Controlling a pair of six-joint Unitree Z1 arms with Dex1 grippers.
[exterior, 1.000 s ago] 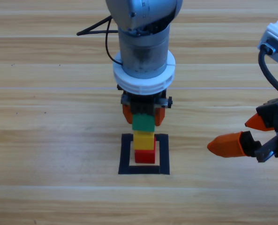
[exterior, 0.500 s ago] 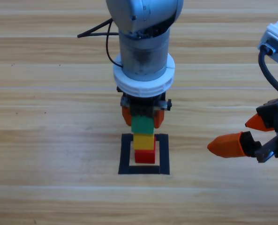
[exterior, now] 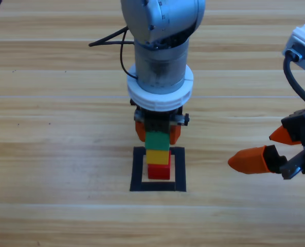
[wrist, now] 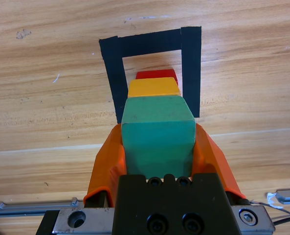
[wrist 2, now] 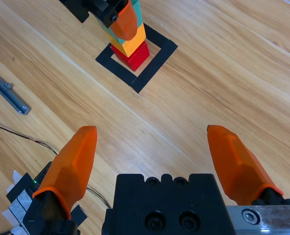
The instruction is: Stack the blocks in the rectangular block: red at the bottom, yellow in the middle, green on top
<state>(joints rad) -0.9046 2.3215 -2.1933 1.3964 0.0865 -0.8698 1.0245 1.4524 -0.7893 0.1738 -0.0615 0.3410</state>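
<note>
- High view: the left claw [exterior: 157, 135] comes down from the top, in the middle of the wooden table [exterior: 49, 154]. Its two orange jaws sit on either side of the green cube [exterior: 157, 141] and hold it.
- High view: the green cube is on top of the yellow cube [exterior: 157, 157], and the yellow cube is on the red cube [exterior: 158, 172]. The red cube stands on the table inside the black tape square [exterior: 138, 170].
- High view: the right claw [exterior: 268, 149] waits at the right edge, well apart from the stack. Its jaws are wide apart and hold nothing.
- Left wrist view: the left claw [wrist: 158, 147] has one orange jaw pressed on each side of the green cube [wrist: 157, 134]. Past it show the yellow cube [wrist: 153, 87], then a bit of the red cube [wrist: 156, 75], all inside the black tape square [wrist: 191, 68].
- Right wrist view: the right claw [wrist 2: 159, 147] is wide open over bare table [wrist 2: 223, 73]. Far off, the stack stands in the black tape square [wrist 2: 157, 61], with the red cube [wrist 2: 134, 55] at the bottom and the yellow cube [wrist 2: 134, 40] above it. The left claw [wrist 2: 121, 19] covers most of the top cube.
</note>
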